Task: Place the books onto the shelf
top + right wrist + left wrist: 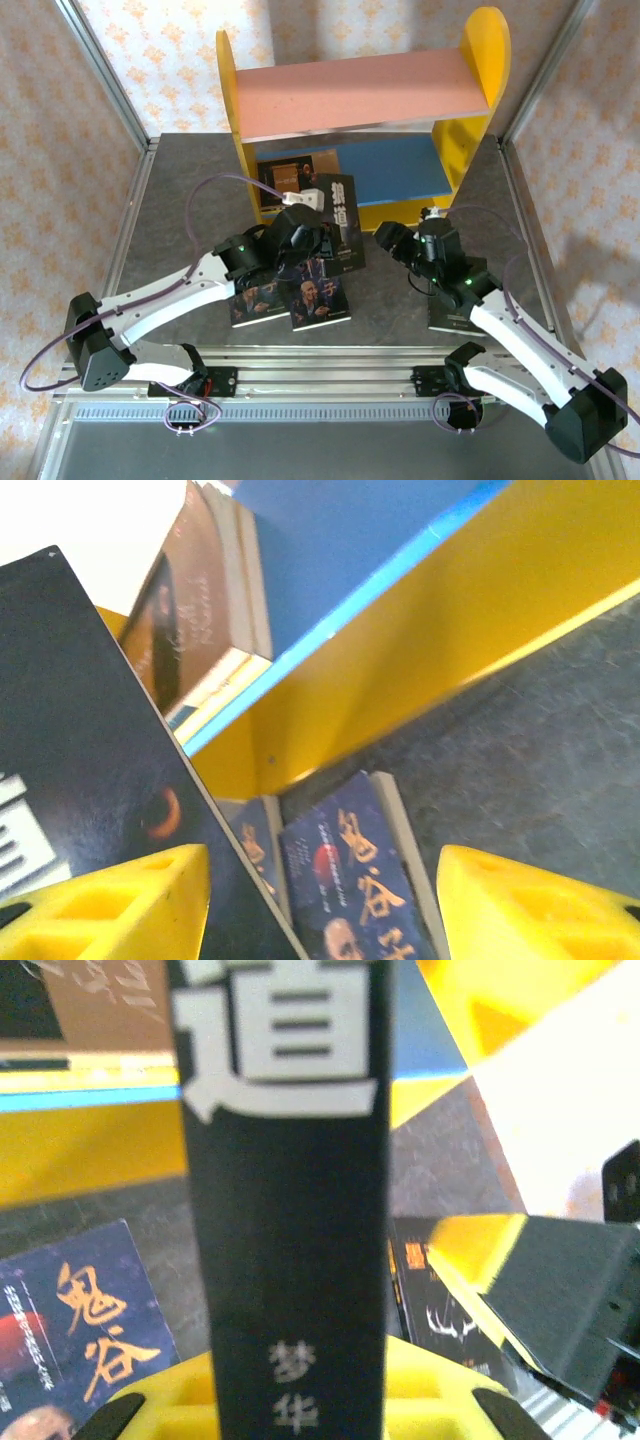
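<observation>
My left gripper point(303, 222) is shut on a dark book point(345, 228) with large white characters and holds it upright in front of the shelf point(470, 130). In the left wrist view this book point(290, 1260) stands between the yellow fingers point(440, 1385). My right gripper point(325, 905) is open, just right of that book point(80, 780), whose cover lies along its left finger point(120, 900). A brown book point(297, 168) lies on the blue lower board point(395, 165). Two dark-blue books point(258, 297) point(320, 298) lie flat on the table. Another dark book point(450, 318) lies partly hidden under the right arm.
The pink upper board point(360, 92) is bare. The right half of the blue board is free. Metal frame posts point(105, 70) stand at both back corners, and an aluminium rail point(320, 380) runs along the near edge. Grey tabletop point(190, 170) lies left of the shelf.
</observation>
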You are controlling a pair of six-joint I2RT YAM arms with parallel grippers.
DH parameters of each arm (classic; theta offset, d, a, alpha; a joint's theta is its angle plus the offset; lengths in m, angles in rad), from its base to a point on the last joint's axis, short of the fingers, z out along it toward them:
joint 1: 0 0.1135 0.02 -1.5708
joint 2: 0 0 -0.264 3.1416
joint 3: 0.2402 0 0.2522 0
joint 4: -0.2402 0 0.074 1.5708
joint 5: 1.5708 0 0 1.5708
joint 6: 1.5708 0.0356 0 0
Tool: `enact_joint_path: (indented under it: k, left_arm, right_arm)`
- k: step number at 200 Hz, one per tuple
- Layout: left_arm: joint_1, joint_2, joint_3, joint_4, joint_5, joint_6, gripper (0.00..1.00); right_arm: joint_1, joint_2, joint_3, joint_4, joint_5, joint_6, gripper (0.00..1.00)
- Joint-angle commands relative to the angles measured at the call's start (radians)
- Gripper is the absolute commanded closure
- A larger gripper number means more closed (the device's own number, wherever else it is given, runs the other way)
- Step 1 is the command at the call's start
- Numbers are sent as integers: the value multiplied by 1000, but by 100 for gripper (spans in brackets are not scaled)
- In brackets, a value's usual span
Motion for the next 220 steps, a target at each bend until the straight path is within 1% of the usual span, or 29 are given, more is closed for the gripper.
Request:
enact_joint_path:
  k: [1, 26, 69, 89, 123, 154, 186, 220]
  left_arm:
    - [33, -4, 64, 125, -101, -9, 100]
    - [49, 12, 78, 187, -130, -7, 100]
    - [57, 27, 62, 303, -155, -20, 100]
    - [59, 31, 48, 348, -169, -33, 100]
    - [61, 42, 37, 414, -169, -60, 100]
    - [61, 41, -4, 473, -199, -108, 100]
    - [59, 38, -55, 537, -221, -156, 100]
    - [59, 42, -72, 572, -222, -179, 100]
  right_arm:
    - [14, -13, -55, 165, 32, 124, 37]
    - [48, -6, -109, 284, 58, 187, 33]
    - [118, -5, -129, 371, 137, 207, 19]
    - [134, 13, -125, 404, 149, 221, 16]
    - [154, 60, -130, 496, 169, 271, 15]
    - [179, 72, -151, 593, 230, 311, 16]
    - [202, 82, -157, 650, 276, 326, 18]
    - [212, 125, -152, 696, 270, 357, 20]
